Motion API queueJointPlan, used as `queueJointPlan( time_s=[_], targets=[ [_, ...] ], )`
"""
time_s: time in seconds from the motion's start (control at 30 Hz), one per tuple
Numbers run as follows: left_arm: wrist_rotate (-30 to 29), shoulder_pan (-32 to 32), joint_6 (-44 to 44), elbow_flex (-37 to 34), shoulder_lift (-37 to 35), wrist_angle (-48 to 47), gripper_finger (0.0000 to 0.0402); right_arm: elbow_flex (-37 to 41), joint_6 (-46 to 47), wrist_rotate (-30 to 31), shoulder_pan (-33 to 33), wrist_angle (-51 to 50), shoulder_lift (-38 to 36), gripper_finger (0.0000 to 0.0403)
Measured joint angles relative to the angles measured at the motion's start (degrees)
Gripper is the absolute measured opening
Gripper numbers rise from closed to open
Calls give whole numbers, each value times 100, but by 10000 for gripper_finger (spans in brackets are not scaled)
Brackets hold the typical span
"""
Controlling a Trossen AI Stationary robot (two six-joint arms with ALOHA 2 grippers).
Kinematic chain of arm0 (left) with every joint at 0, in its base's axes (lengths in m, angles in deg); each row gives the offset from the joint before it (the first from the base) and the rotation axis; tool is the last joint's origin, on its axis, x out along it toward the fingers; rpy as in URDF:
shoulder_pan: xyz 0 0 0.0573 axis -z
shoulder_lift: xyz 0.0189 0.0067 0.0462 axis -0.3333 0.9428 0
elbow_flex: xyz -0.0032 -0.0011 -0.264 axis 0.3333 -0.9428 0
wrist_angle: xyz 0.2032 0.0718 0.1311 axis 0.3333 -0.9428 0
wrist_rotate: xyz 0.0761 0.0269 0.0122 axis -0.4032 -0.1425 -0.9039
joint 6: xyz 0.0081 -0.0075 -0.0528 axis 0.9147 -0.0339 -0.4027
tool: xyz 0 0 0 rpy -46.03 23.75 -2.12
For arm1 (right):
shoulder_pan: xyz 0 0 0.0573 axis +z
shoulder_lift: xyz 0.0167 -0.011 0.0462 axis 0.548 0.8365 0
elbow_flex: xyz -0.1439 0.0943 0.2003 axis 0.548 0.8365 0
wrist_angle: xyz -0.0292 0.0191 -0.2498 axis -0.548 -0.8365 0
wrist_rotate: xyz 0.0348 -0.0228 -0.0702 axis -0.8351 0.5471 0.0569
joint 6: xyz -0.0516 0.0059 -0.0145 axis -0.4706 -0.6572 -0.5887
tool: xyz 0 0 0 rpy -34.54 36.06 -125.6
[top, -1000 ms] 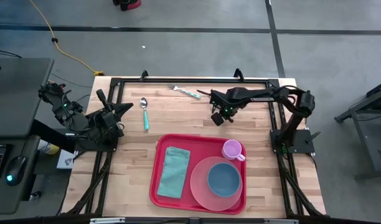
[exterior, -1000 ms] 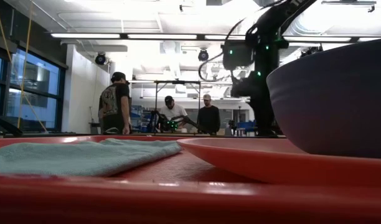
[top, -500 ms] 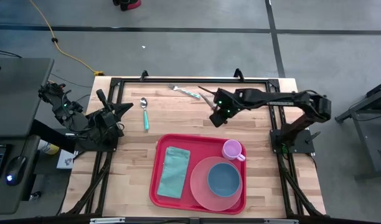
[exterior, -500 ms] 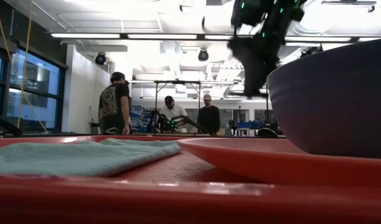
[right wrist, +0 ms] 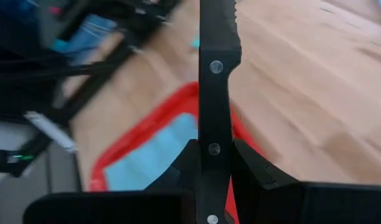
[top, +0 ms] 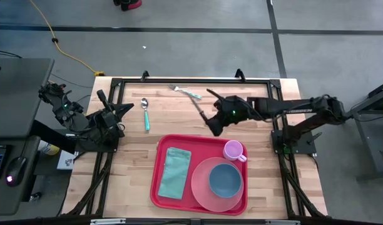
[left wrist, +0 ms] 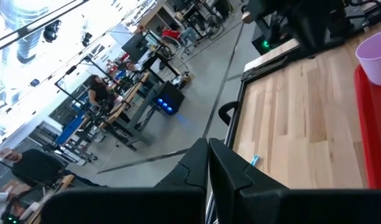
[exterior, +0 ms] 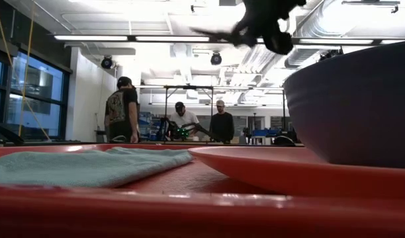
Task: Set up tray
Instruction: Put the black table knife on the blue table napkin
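Note:
The red tray (top: 165,194) lies near the table's front edge. It carries a teal napkin (top: 174,172), a pink plate (top: 201,187) with a blue bowl (top: 224,178) on it, and a pink cup (top: 233,150). My right gripper (top: 212,121) hangs above the wood just beyond the tray's far rim, shut on a black-handled knife (right wrist: 215,68). A teal-handled spoon (top: 146,114) and fork (top: 187,92) lie flat on the far part of the table. My left gripper (top: 126,107) waits shut at the table's left side. My right gripper pinches the knife's black riveted handle (right wrist: 214,134) between its two fingers. The knife runs along the fingers, and its serrated blade (right wrist: 219,31) sticks out past the fingertips. The gripper slants downward from the table's right side. The knife is lifted clear of the table.
Bare wood lies between the tray's far rim and the spoon and fork. A black frame (top: 191,80) runs round the table. Several people stand in the room beyond the table (exterior: 182,119).
My right gripper has risen from the tabletop with the knife, which is lifted clear. It has tipped from pointing steeply down to a shallower slant and has swung a little toward the tray's far rim. It has stayed shut.

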Motion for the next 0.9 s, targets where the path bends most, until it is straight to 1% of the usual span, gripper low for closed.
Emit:
queueJointPlan(
  time_s=[0.1, 0.2, 0.3, 0.43, 0.5, 0.57, 0.63, 0.7, 0.8, 0.9],
  targets=[
    [0, 0, -133, 0, -2, 0, 47, 0, 145, 144, 329, 397, 0, 38],
    [0, 0, -157, 0, -2, 2, 47, -2, 248, 273, 657, 591, 0, 38],
    [0, 0, -228, 0, -1, 2, 47, -2, 342, 312, 992, 806, 24, 38],
    [0, 0, -319, 0, -1, 7, 47, -2, 402, 363, 1403, 1349, 72, 38],
    [0, 0, -395, 0, 0, 9, 47, -72, 374, 531, 1572, 1605, 98, 38],
    [0, 0, -425, 0, -2, 13, 47, -297, 179, 733, 1713, 1574, 202, 38],
    [1, 0, -436, 0, 0, 38, 46, -667, -134, 864, 1803, 1462, 347, 38],
    [0, 0, -455, 0, -2, 69, 47, -1150, -375, 949, 1863, 1054, 578, 38],
    [0, 0, -553, 0, -2, 100, 47, -2085, -647, 1115, 1881, 50, 1025, 38],
    [2, 0, -594, 0, 0, 167, 47, -3130, -935, 1451, 1897, -960, 1566, 38]
  ],
)
